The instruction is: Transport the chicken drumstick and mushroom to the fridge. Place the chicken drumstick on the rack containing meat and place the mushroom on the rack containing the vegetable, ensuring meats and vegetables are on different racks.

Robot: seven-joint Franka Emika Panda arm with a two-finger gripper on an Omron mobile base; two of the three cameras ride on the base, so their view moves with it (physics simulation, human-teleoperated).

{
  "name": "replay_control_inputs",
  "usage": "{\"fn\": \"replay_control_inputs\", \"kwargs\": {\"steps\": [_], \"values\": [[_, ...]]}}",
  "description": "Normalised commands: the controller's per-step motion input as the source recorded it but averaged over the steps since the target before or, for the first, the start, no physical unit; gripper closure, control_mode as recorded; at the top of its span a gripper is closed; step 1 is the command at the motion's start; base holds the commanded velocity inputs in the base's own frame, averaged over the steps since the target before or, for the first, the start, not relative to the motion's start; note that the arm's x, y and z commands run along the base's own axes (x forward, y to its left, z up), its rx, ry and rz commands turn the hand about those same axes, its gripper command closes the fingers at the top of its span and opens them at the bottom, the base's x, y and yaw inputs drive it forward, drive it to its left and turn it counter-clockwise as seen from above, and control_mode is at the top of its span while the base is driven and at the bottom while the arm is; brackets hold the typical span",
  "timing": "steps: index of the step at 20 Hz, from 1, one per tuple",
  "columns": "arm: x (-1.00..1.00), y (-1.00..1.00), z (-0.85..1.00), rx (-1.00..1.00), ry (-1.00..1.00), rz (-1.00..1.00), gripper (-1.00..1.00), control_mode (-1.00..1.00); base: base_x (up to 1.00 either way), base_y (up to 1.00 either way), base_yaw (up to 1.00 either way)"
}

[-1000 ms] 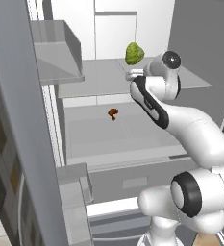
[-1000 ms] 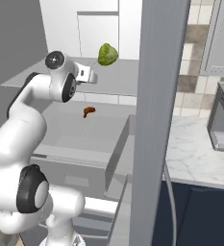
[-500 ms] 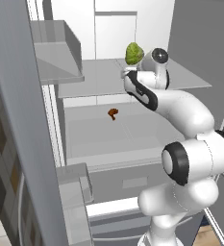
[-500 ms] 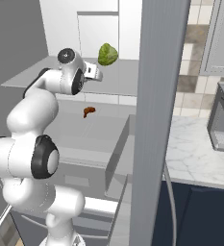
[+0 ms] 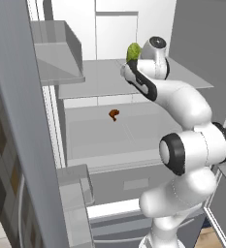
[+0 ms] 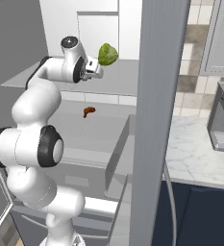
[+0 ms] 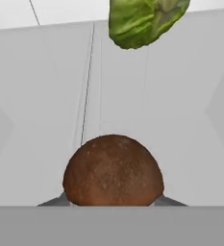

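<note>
The arm rises from the base, bends at a high elbow and reaches forward into the open fridge, with the wrist level over the upper rack (image 5: pixel 95 77). The gripper (image 6: pixel 98 73) points toward the far wall, just short of the green leafy vegetable (image 6: pixel 107 54).

In the hand view, the brown mushroom (image 7: pixel 113 171) sits right at the gripper's tips, its domed cap covering the space between the fingers. Two grey finger edges show on either side of its base. The jaws stand narrowly apart, close about the mushroom; whether they clamp it or merely flank it cannot be told. The mushroom is over the upper rack, nearer than the vegetable and apart from it.

One small brown piece of meat (image 5: pixel 114 115) lies on the lower rack (image 5: pixel 100 135), one level below the vegetable, near the middle.

Count: one mushroom, one leafy vegetable, one item on the lower rack, two racks in view. The grey fridge door (image 6: pixel 156 120) stands open at the near right, with a marble counter (image 6: pixel 195 153) beyond it.

No brands, labels or writing can be read anywhere.
</note>
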Motion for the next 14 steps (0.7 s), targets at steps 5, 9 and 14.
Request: {"fn": "replay_control_inputs", "kwargs": {"steps": [5,9,14], "values": [[-0.24,0.07,-0.19,0.00,-0.17,0.00,-1.00,-1.00,0.00,0.00,0.00],[-0.38,0.00,0.11,0.00,0.02,0.00,-1.00,-1.00,0.00,0.00,0.00],[-0.82,0.26,0.12,0.00,0.16,0.01,-1.00,-1.00,0.00,0.00,0.00]]}}
